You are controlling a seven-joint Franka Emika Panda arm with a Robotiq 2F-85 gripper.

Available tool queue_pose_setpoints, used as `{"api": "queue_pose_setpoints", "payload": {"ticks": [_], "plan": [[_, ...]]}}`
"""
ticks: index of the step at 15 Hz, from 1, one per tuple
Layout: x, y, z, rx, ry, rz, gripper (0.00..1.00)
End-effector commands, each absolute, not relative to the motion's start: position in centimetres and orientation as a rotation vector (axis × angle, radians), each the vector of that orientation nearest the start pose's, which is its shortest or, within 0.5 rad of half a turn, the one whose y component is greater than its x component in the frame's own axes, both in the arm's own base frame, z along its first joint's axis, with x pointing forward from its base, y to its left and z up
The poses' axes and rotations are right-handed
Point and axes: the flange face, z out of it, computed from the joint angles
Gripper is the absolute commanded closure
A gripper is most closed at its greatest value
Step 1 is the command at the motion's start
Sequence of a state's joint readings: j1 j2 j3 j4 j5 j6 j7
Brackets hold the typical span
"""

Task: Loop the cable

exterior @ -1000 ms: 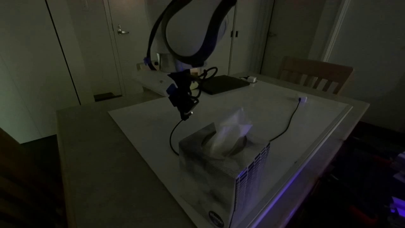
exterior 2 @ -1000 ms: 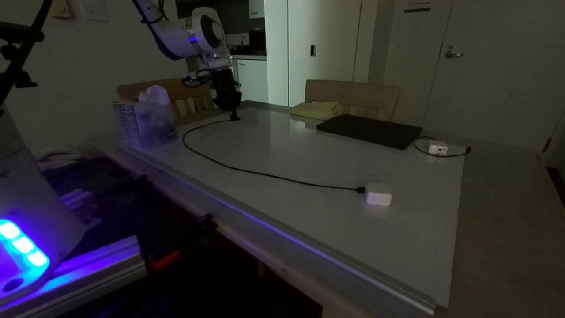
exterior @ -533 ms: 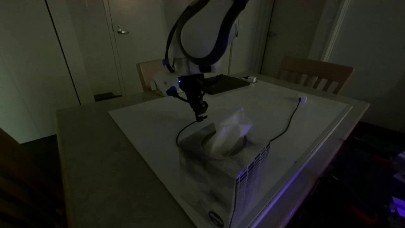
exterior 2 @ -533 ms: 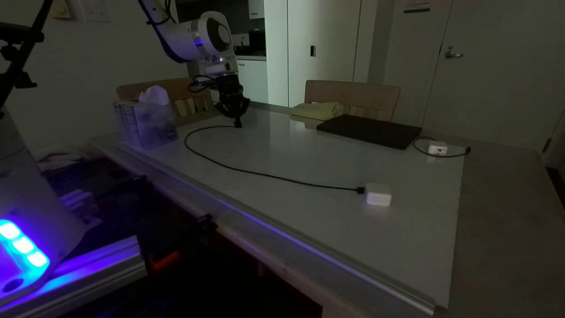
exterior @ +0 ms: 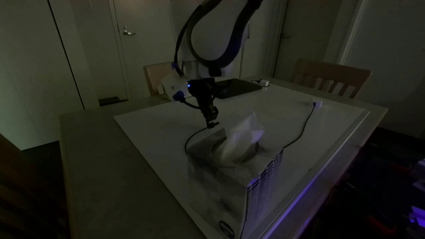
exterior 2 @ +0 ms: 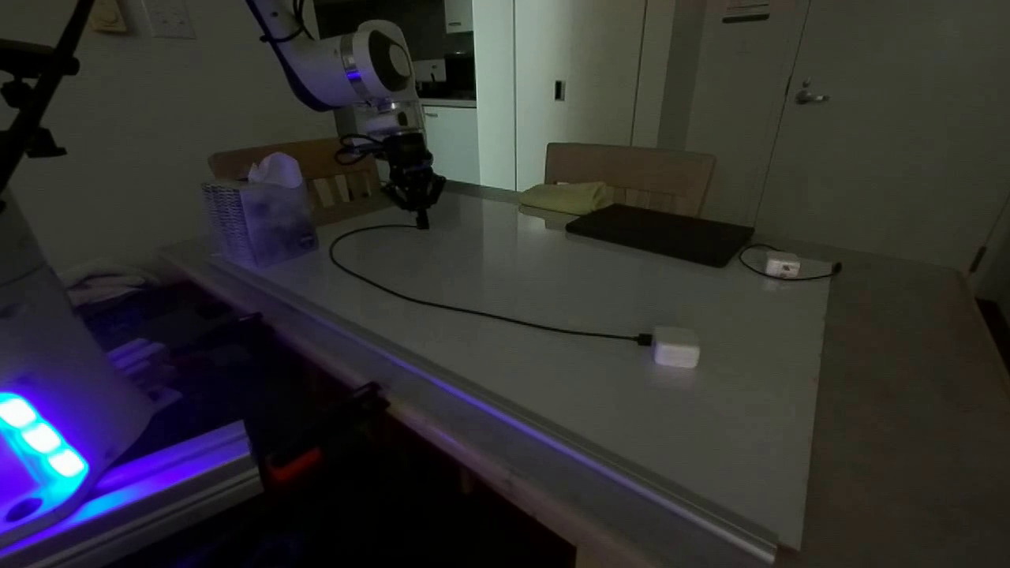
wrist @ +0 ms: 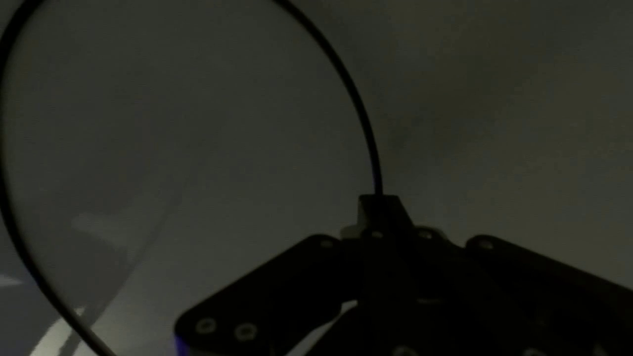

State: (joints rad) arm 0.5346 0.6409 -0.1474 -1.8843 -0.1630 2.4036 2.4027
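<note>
closest to me, in the wrist view, the claw (wrist: pixel 379 200) is pinching the black cable (wrist: pixel 367 124), which comes out from between its tips, arcs up and to the left and leaves at the top; another stretch of it runs down the left edge. in an exterior view the tissue box (exterior: pixel 217 186) is nearest, a tissue (exterior: pixel 240 137) poking up from its top, and it hides the middle of the cable from me. past the box i have the claw low over the white board (exterior: pixel 151 122) on the worktop (exterior: pixel 99 159), under the white arm (exterior 2: pixel 325 75); i cannot tell whether it touches the board. in an exterior view i can follow the cable further: from the claw it swings round in one wide bend near the box, then runs nearly straight across the board to its white plug (exterior 2: pixel 676 348), which sits well apart from the claw. further off, the dark pad (exterior 2: pixel 661 234) lies flat, with a yellow cloth (exterior 2: pixel 566 198) just beside it at one end and a second plug (exterior 2: pixel 782 265) near it at the other, a thin black lead (exterior 2: pixel 811 278) curving around that plug. behind the pad and cloth i see the back of a wooden chair (exterior 2: pixel 631 163), and beyond it, dim, a pale panel (exterior 2: pixel 592 102) and a door (exterior 2: pixel 892 142) with a metal handle (exterior 2: pixel 810 96).
</note>
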Motion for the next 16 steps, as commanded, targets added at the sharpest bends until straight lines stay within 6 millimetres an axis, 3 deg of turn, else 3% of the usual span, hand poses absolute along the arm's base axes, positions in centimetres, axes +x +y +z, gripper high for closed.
{"api": "queue_pose_setpoints", "payload": {"ticks": [1, 3, 7, 12, 13, 16], "plan": [[58.4, 22.4, 15.7, -1.699, 2.849, -0.285, 0.99], [58.5, 21.1, 16.2, -1.519, 2.936, -0.287, 0.99], [59.3, 15.7, 17.7, -1.149, 3.061, -0.246, 0.99], [57.6, 10.9, 18.2, -0.626, 3.180, -0.165, 0.99], [58.7, 11.6, 18.4, -0.752, 3.160, -0.174, 0.99], [58.4, 11.7, 18.2, -0.748, 3.163, -0.186, 0.96]]}}
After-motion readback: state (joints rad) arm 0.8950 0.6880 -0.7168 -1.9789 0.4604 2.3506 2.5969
